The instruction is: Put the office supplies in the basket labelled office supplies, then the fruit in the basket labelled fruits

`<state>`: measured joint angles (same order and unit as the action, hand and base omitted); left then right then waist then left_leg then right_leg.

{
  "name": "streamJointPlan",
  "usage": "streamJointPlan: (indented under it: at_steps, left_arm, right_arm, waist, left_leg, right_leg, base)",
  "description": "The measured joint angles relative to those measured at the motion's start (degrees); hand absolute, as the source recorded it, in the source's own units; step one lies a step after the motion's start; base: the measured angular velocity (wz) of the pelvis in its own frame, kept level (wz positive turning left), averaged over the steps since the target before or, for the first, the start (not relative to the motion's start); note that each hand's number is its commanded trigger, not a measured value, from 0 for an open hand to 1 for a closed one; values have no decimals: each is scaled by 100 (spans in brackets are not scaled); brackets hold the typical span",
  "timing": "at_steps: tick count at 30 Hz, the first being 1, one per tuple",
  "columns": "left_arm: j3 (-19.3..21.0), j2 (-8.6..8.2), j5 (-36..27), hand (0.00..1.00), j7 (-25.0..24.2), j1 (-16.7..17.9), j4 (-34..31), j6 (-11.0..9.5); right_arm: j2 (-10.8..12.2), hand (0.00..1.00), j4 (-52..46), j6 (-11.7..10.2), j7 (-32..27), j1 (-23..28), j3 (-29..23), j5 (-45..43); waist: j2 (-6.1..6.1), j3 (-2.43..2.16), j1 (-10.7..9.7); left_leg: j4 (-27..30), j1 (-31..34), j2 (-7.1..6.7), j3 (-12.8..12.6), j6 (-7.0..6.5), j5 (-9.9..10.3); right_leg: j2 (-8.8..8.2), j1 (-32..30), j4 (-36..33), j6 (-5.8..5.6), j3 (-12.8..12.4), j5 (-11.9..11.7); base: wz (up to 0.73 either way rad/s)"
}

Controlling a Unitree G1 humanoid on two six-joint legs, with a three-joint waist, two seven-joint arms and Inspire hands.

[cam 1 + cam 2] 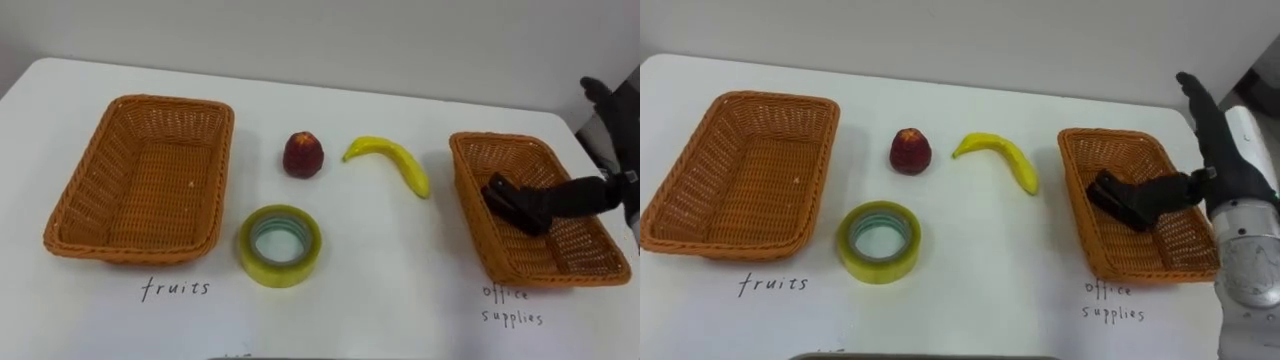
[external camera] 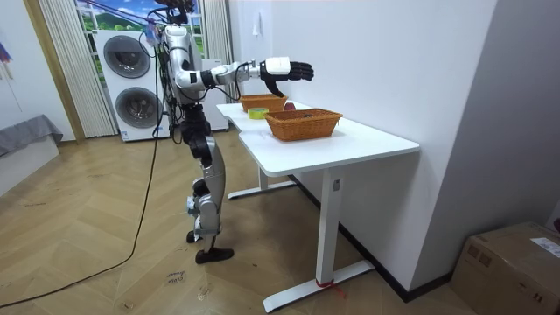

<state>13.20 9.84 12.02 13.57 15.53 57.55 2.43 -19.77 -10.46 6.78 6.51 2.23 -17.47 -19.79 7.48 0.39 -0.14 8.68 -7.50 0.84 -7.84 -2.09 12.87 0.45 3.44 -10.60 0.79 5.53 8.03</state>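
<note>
Tape [image 1: 878,241] sits at eight o'clock from the right hand [image 1: 1222,150], fingers [image 1: 1200,105] open above the supplies basket [image 1: 1120,160].

Wicker baskets [image 1: 60,215], glossy tape [image 1: 280,276], matt tbl [image 1: 400,300].

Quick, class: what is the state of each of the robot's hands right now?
Left hand: cannot be told.
Right hand: open, fingers straight, holding nothing, by the office supplies basket.

A home-like laundry room, stacked washing machines [image 2: 133,83] stood beside a pale curtain [image 2: 63,70], herringbone wood floor [image 2: 96,262] — white tabletop [image 2: 359,140], cardboard box [image 2: 514,258] nearby.
</note>
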Motion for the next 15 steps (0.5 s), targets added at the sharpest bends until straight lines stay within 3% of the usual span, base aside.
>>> streamJointPlan:
  at_steps: [4, 15]
  left_arm:
    - [-6, 4, -8, 0, 2, -16, 0, 0]
    - [-364, -24, -9, 0, 139, -100, -15, 17]
  right_arm:
    - [-22, 0, -287, -121, -147, -88, 85, 293]
    - [-21, 0, -161, -114, -257, -399, 684, 582]
  waist:
    - [-3, 3, 72]
    - [-94, -13, 148]
  left_leg:
    - [-6, -2, 2, -12, -1, 0]
    - [-13, 16, 17, 5, 2, 0]
  right_leg:
    - [6, -22, -7, 1, -31, -1]
    - [6, -25, -12, 8, 67, -7]
  base:
    - [-3]
    - [1]
